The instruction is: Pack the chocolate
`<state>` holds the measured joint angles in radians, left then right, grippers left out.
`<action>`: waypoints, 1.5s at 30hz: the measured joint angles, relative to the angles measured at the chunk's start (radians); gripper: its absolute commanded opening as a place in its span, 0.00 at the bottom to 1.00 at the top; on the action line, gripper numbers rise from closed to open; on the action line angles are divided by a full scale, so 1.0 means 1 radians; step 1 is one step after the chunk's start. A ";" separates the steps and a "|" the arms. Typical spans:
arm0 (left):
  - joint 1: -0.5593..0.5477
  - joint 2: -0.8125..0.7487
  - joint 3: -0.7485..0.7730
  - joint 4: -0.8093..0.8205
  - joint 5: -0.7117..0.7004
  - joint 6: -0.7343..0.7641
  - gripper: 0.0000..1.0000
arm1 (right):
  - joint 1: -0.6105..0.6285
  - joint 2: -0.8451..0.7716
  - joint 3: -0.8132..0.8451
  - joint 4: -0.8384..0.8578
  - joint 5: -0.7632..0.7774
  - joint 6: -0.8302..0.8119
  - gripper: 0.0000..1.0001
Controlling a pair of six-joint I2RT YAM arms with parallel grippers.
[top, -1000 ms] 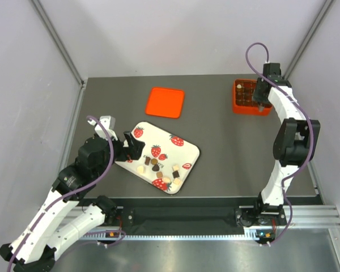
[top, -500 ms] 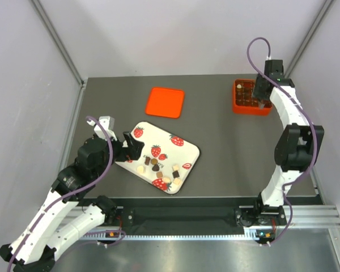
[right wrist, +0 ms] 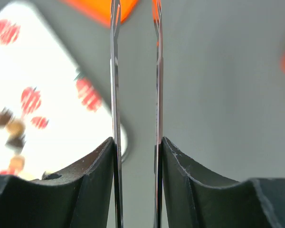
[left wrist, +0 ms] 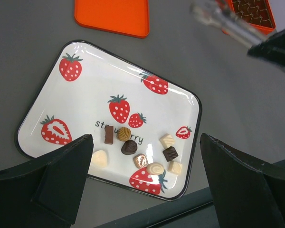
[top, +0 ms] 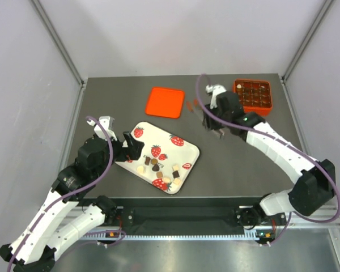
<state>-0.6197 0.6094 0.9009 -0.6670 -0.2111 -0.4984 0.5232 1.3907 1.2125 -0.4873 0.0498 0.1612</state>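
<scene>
Several small chocolate pieces (top: 158, 168), dark brown, light brown and cream, lie on the near part of the white strawberry tray (top: 181, 148). In the left wrist view they (left wrist: 129, 147) lie near the tray's (left wrist: 97, 78) front edge. My left gripper (top: 130, 148) (left wrist: 146, 137) is open and empty, hovering over the left end of the tray. My right gripper (top: 212, 122) (right wrist: 137, 142) is shut on metal tweezers (top: 191, 106) (right wrist: 115, 71) above the table right of the tray. The tweezer blades stand apart with nothing between them. The orange box (top: 270, 96) at the back right holds a mostly empty brown grid.
A flat orange lid (top: 165, 102) (left wrist: 113, 15) (right wrist: 95, 9) lies behind the tray. The box (left wrist: 270, 16) also shows at the top right of the left wrist view. The blurred tray (right wrist: 52, 80) is left of the tweezers. Grey walls stand on both sides.
My right arm has swung from over the orange box at the back right to the left and nearer, toward the tray. The left arm has not moved.
</scene>
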 measured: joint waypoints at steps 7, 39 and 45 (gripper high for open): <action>0.000 0.004 0.000 0.000 -0.006 0.000 0.99 | 0.255 -0.105 -0.163 -0.006 -0.008 0.025 0.43; 0.000 0.014 0.000 0.016 0.019 -0.009 0.99 | 0.638 -0.172 -0.316 -0.192 0.118 0.283 0.43; 0.000 0.014 0.000 0.016 0.019 -0.009 0.98 | 0.640 -0.148 -0.316 -0.192 0.118 0.306 0.43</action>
<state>-0.6197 0.6235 0.9012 -0.6510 -0.1921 -0.5072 1.1629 1.2423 0.8963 -0.6792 0.1677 0.4671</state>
